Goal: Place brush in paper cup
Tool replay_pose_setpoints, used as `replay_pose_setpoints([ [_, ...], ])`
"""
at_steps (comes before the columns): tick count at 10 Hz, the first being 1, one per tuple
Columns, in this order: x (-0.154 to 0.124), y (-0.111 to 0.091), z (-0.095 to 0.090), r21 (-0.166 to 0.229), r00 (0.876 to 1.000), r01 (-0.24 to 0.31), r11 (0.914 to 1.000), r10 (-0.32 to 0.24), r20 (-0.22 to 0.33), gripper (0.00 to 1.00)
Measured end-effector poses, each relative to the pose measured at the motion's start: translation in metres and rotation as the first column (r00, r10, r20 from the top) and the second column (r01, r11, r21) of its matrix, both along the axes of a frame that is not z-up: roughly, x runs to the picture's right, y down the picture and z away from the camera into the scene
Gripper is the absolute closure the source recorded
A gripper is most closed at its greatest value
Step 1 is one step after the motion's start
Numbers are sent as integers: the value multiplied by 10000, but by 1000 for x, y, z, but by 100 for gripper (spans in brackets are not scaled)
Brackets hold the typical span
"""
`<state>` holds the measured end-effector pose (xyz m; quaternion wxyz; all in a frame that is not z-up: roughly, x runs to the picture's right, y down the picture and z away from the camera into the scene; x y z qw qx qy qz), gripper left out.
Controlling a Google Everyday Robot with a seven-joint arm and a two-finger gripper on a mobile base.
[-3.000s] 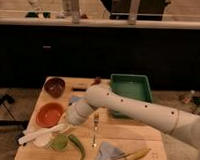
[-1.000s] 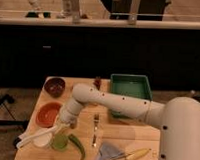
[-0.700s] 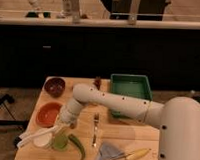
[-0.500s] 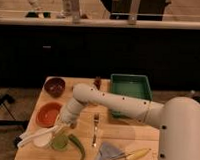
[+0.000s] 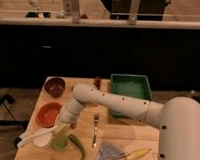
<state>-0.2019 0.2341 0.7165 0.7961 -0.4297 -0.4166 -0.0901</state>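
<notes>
Since three seconds ago the arm has folded back and down toward the table's left front; over the last second it barely shifts. Nearest: yellow-handled knife [image 5: 138, 155] at front right, grey cloth [image 5: 108, 151] beside it, green pepper [image 5: 77, 145] left of that, small green cup [image 5: 60, 142] just beside the pepper. Brush [image 5: 33, 137] lies slanted at the front left, white handle across the paper cup [image 5: 42, 140], dark head [image 5: 17, 142] off the table edge. Gripper [image 5: 61, 124] sits low just above the handle's upper end, between the orange bowl [image 5: 46, 113] and green cup; cannot tell if it's open, closed or holding anything. Fork [image 5: 95, 129] lies mid-table. Farther back: dark red bowl [image 5: 54, 85] at left, green tray [image 5: 130, 89] at right, wooden table [image 5: 124, 130] under all.
</notes>
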Motion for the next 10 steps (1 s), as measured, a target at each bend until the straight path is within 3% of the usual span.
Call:
replay_pose_setpoints([
  [3,0,0,0,1,10000,0,10000,0,2,23],
  [10,0,0,0,6,10000,4,10000,-4,14,20],
])
